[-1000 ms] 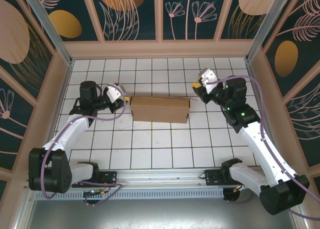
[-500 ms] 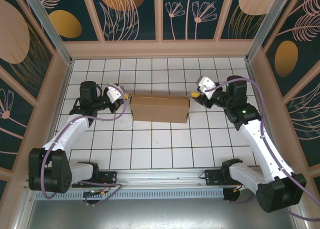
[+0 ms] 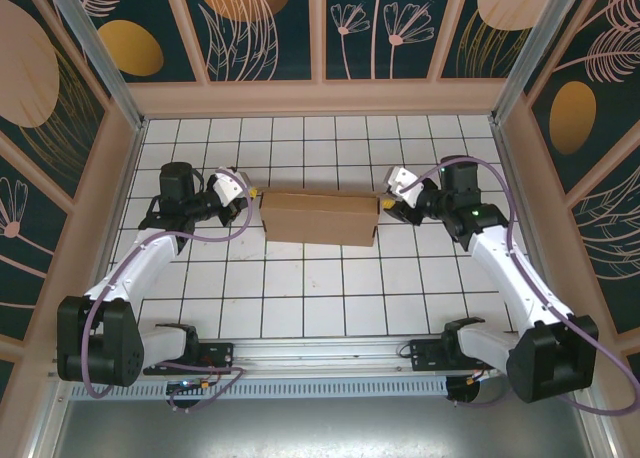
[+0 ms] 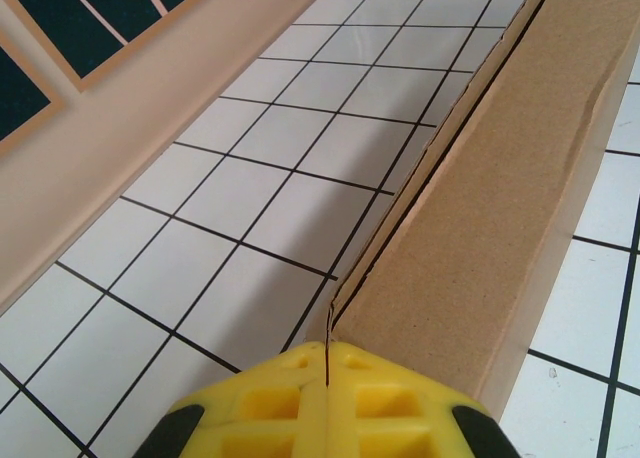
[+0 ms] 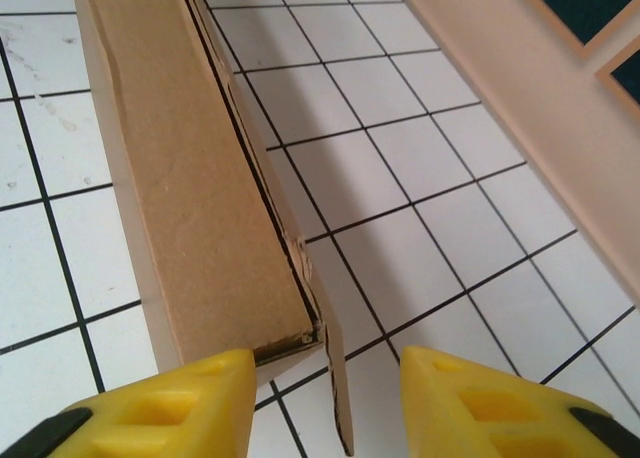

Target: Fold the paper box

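Floral wall panels (image 3: pixel 400 28) enclose a white tiled floor (image 3: pixel 320 288).

Bright, even light falls from overhead. The plain brown cardboard box (image 4: pixel 500 208) throws a soft grey shadow on the white tiled table (image 4: pixel 200 238) just ahead of the left gripper (image 4: pixel 325 363), and likewise ahead of the right gripper (image 5: pixel 325 363). The near yellow fingers (image 5: pixel 170 408) look slightly blurred.

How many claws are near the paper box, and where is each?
2. The left claw, shut, is at the left end of the paper box; the right claw, open, is at its right end, around a loose flap.
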Controlling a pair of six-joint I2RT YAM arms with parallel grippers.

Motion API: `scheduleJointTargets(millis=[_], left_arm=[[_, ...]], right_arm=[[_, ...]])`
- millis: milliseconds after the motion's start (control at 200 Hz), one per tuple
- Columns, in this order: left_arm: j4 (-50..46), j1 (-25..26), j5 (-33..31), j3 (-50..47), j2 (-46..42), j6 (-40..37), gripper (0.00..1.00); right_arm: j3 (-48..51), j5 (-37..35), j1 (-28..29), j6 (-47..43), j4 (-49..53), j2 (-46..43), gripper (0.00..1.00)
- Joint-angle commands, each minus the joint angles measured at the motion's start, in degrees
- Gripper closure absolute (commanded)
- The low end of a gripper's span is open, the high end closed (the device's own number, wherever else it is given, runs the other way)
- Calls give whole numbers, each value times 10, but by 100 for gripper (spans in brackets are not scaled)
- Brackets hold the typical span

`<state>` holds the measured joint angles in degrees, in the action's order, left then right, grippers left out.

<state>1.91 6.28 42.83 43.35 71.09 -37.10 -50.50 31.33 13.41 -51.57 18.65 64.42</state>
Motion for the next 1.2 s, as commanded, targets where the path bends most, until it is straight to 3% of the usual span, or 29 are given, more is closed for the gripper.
scheduleJointTargets(millis=[0,120,275,500,761,1021,1196], left_arm=[[9,2,0,5,-9,-8,100],[12,4,-4,5,-4,-3,100],[12,7,-6,8,-8,3,100],[7,19,-16,10,-12,13,100],[19,68,-85,8,-24,145,100],[-10,83,-157,11,-71,310,100],[-37,89,-165,45,-56,397,100]], right_arm=[[10,-7,-4,-9,-12,8,60],[2,-9,-1,-9,-11,24,68],[-18,-11,0,-8,-4,39,87],[-37,-7,9,9,3,60,97],[-48,3,26,109,-17,64,100],[-72,-147,96,250,-16,83,97],[-129,-180,103,355,44,130,100]])
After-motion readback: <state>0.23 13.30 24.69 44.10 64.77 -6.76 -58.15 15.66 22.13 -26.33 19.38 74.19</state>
